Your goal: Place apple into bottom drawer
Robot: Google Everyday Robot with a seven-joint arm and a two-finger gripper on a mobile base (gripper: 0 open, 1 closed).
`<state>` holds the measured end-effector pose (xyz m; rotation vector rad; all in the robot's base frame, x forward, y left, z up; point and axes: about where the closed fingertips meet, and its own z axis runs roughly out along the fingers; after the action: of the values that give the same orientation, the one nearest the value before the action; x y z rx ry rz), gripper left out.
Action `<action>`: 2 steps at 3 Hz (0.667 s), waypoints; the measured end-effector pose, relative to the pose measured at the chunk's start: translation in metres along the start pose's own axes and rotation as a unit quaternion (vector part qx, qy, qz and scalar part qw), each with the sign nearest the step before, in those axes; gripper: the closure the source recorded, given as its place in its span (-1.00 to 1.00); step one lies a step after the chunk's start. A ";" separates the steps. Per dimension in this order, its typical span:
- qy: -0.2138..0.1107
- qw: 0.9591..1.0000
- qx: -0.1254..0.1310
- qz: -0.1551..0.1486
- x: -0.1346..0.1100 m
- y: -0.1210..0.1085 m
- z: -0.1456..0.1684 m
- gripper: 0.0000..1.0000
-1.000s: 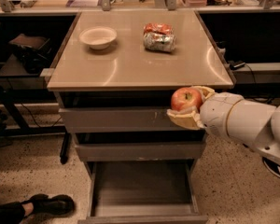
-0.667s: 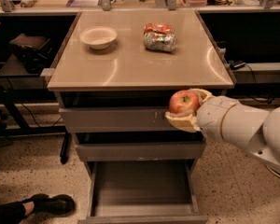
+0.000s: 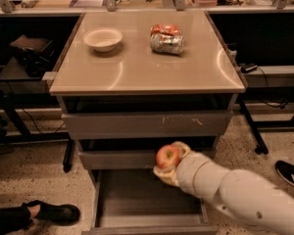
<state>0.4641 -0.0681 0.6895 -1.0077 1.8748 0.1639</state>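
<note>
- 1 drawer stands pulled out: the bottom drawer (image 3: 137,202), nearest of the 3. Its grey floor is bare where it shows. The arm (image 3: 235,192) hides its far right corner.
- The arm enters from the near right and reaches left over that open tray.
- The gripper (image 3: 172,161) appears to hang over the far right part of the tray. Its 2 fingers are clamped around the apple (image 3: 167,156), 1 pad beneath it and 1 at its right.
- Change against 1.0 s and 0.7 s ago: the apple was then held at the height of the top drawer (image 3: 137,125), toward the cabinet's right edge. It now sits 1 drawer level lower and further left, in front of the middle drawer (image 3: 117,159).
- The apple is not on the tray floor. It is above it, held clear.
- Judgement: the carry-down is well along. What remains is the last descent into the tray and the release.
- Judgement: released from this height, a round apple would likely bounce or roll toward the near end. Lowering further first looks safer.
- The top and middle drawers are pushed in.
- Far: the table top (image 3: 137,70) carries 1 white bowl (image 3: 103,38) at far left and 1 foil snack bag (image 3: 166,38) right of it. Both are unmoved and play no part in this step.
</note>
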 end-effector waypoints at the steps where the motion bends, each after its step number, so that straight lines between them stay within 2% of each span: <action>1: 0.013 1.000 0.003 -0.013 0.012 0.016 0.011 1.00; 2: 0.013 1.000 0.004 -0.012 0.012 0.015 0.011 1.00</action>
<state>0.4588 -0.0595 0.6697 -1.0317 1.8842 0.1293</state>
